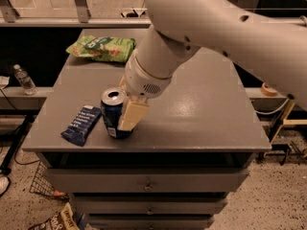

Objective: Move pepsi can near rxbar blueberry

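The pepsi can (112,114), dark blue with a silver top, stands upright near the front left of the grey table (201,114). My gripper (123,113) is shut on the can, with one cream finger (132,115) across its right side. The other finger is hidden behind the can. The rxbar blueberry (81,124), a flat dark blue bar with white text, lies just left of the can, a small gap apart, near the table's front edge.
A green snack bag (101,48) lies at the table's back left. A water bottle (24,79) stands on a ledge to the left. Drawers sit below the tabletop. A tape roll (268,88) sits at the right.
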Robot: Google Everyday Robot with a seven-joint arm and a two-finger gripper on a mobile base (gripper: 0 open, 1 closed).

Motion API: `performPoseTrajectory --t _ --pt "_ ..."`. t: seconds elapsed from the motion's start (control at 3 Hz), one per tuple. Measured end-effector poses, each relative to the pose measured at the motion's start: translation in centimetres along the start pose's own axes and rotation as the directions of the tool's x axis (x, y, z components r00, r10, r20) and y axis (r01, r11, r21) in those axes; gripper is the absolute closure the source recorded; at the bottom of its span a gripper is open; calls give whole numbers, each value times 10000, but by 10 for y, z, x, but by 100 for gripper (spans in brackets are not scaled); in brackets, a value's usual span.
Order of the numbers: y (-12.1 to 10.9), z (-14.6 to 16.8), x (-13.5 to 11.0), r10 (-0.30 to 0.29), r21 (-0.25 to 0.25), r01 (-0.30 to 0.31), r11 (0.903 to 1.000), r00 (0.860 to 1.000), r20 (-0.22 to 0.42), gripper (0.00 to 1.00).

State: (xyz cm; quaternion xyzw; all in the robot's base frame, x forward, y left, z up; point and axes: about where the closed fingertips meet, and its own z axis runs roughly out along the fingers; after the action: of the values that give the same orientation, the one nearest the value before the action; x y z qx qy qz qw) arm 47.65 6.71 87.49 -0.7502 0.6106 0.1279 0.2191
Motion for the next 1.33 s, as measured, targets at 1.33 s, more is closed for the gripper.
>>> performPoseTrajectory --t 1.33 --pt "-12 11 -20 -340 206 329 9992 9976 596 83"
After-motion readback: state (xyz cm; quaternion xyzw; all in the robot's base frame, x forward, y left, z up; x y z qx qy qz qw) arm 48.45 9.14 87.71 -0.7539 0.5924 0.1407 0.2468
